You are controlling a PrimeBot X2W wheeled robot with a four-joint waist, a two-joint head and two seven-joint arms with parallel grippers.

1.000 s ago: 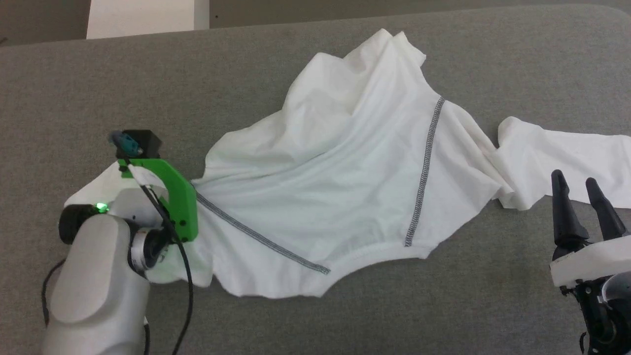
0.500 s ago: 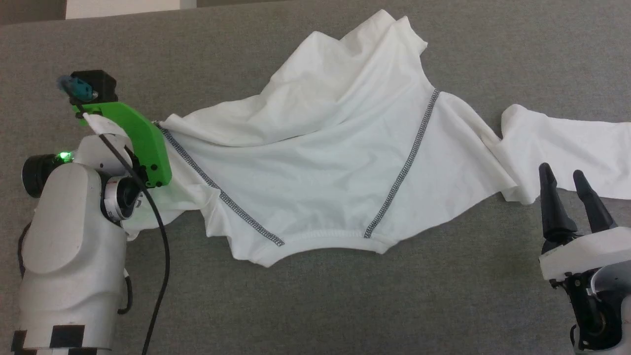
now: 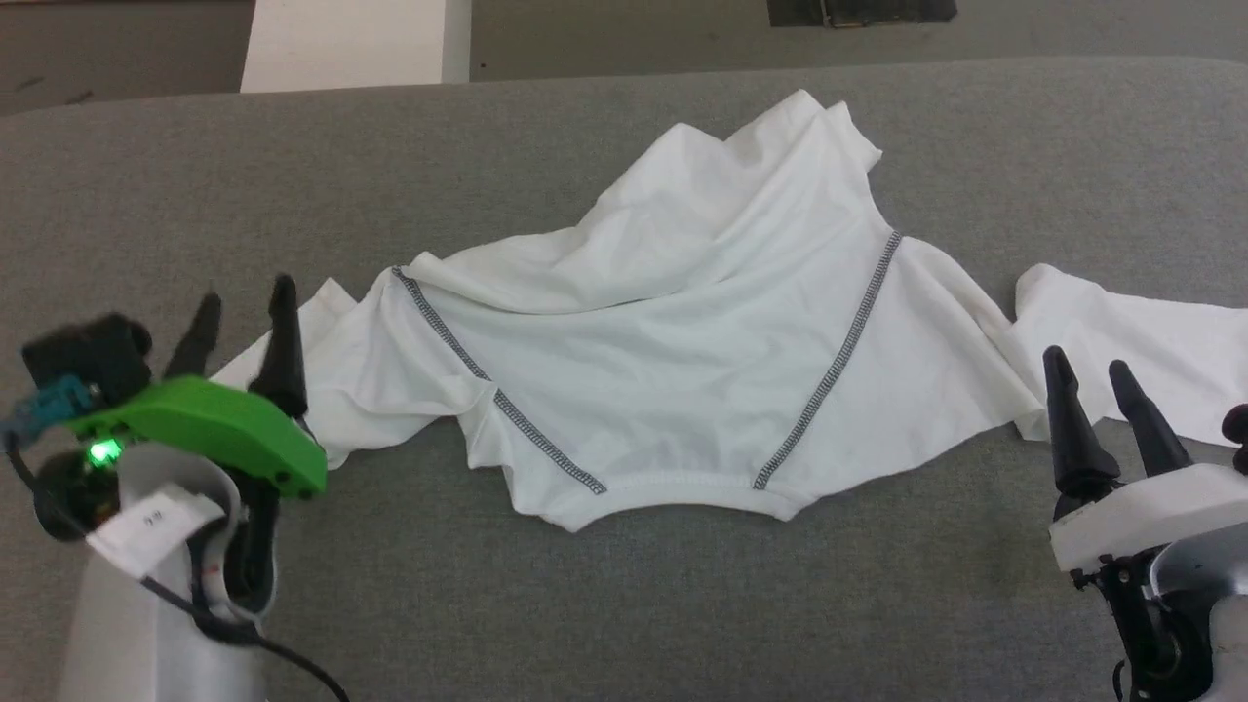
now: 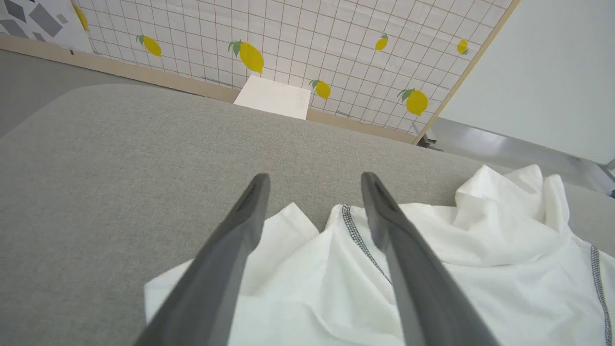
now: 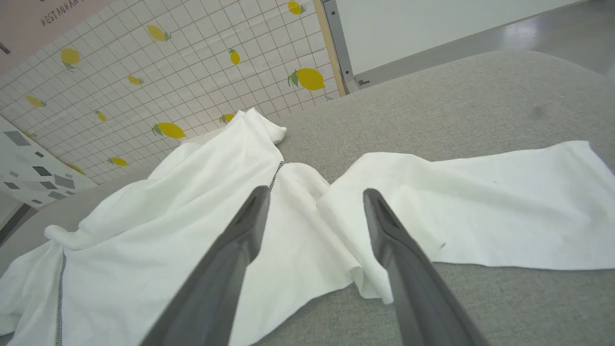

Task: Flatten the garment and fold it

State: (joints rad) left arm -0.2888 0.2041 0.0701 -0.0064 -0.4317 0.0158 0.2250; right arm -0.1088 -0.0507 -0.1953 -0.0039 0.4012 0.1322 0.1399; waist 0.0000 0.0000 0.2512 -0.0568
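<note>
Head view: rumpled, unfolded garment (image 3: 682, 390)

Garment (image 3: 682, 390) on table (image 3: 682, 604), box (image 3: 346, 44) behind it

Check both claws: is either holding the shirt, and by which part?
Nothing is held. The left claw stands open above one sleeve of the shirt; the right claw stands open near the other sleeve.

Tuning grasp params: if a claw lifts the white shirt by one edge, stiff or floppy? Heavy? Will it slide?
Likely floppy: the garment lies in soft folds and wrinkles, so a lifted edge should drape. Probably light; the knit looks thin. Pushed on the grey fabric surface, it may bunch rather than slide whole.
</note>
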